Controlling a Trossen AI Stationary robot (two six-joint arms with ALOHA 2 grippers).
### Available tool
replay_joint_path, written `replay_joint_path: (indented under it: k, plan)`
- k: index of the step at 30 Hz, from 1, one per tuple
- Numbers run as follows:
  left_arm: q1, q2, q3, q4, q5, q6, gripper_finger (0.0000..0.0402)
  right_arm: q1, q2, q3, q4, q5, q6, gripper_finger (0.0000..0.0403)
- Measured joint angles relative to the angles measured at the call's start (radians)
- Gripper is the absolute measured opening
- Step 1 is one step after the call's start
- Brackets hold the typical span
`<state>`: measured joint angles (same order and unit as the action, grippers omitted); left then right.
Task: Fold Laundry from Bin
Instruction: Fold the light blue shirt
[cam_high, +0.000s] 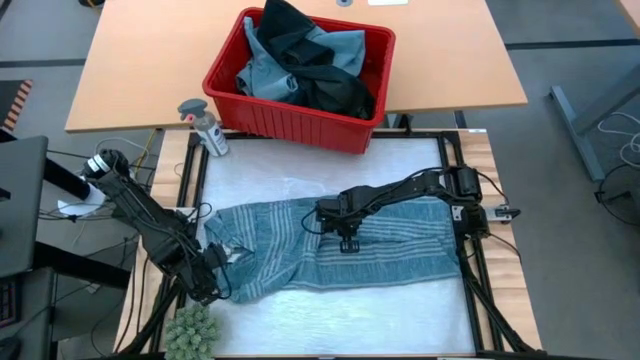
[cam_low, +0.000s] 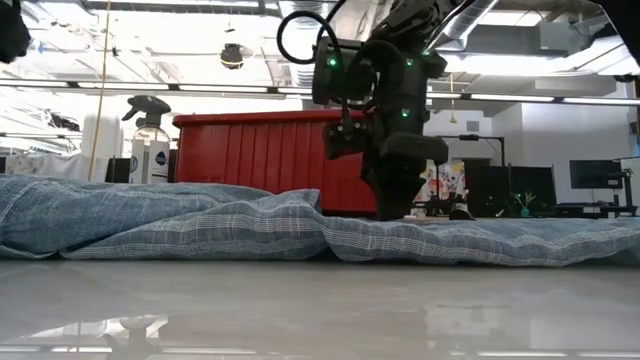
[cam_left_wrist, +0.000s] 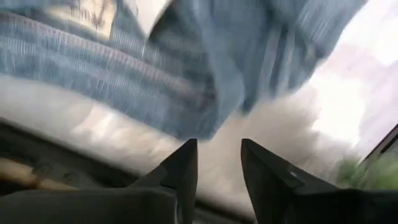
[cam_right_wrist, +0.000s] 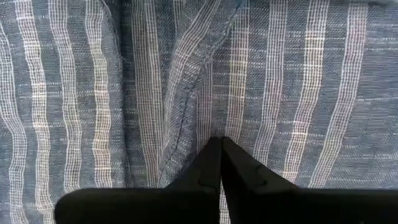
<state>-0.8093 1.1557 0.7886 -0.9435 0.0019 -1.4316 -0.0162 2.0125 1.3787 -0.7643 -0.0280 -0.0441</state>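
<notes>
A grey-blue garment with pale stripes (cam_high: 390, 255) lies spread across the white mat (cam_high: 330, 170), rumpled at its left end. My right gripper (cam_high: 348, 245) points straight down on the garment's middle, fingers shut (cam_right_wrist: 221, 140). My left gripper (cam_left_wrist: 217, 144) is moving, open, well above the mat at the garment's left end (cam_high: 235, 262), with nothing between its fingers. The red bin (cam_high: 300, 80) sits behind the mat on a wooden table, holding light blue and black laundry (cam_high: 305, 60). My right gripper comes from above with its shut fingertips (cam_low: 398, 212) down on the top layer of the garment's middle (cam_right_wrist: 186, 112), beside a lengthwise crease. The cloth lies flat on the mat under it. Whether any cloth is nipped between the tips cannot be told.
A spray bottle (cam_high: 205, 125) stands left of the bin at the mat's far left corner. A green spiky ball (cam_high: 190, 330) sits at the near left corner. Dark frame rails (cam_high: 465, 200) border the mat. Bare mat lies in front of and behind the garment.
</notes>
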Motion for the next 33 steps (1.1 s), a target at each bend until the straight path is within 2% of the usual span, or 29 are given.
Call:
replay_joint_path:
  k: [4, 7, 9, 11, 14, 17, 23, 29, 33]
  plan:
    - [0.037, -0.047, 0.002, 0.186, -0.282, 0.034, 0.0118, 0.0, 0.0, -0.004, 0.013, 0.0, 0.0, 0.0036]
    - [0.064, -0.063, 0.002, 0.188, -0.517, 0.031, 0.0115, 0.0, 0.0, -0.005, 0.023, 0.0, -0.005, 0.0026]
    - [0.085, -0.048, -0.004, 0.163, -0.584, 0.023, 0.0113, 0.0, 0.0, -0.005, 0.027, 0.0, -0.006, 0.0022]
    - [0.114, -0.017, -0.018, 0.188, -0.573, 0.056, 0.0112, 0.0, 0.0, -0.005, 0.03, 0.0, -0.008, 0.0021]
    - [0.151, 0.031, -0.028, 0.243, -0.475, 0.15, 0.0112, 0.0, 0.001, -0.005, 0.031, 0.0, -0.01, 0.003]
    - [0.173, 0.097, -0.028, 0.241, -0.407, 0.181, 0.0112, 0.0, 0.002, -0.006, 0.032, 0.0, -0.014, 0.0037]
    - [0.188, 0.23, -0.029, 0.2, -0.391, 0.19, 0.0112, 0.0, 0.002, -0.006, 0.032, 0.0, -0.02, 0.0025]
    - [0.198, 0.324, -0.067, 0.139, -0.319, 0.062, 0.0112, 0.0, 0.003, -0.006, 0.035, 0.0, -0.034, 0.0029]
    - [0.181, 0.311, -0.112, 0.136, -0.283, -0.102, 0.0112, -0.005, 0.004, -0.006, 0.031, 0.0, -0.035, 0.0036]
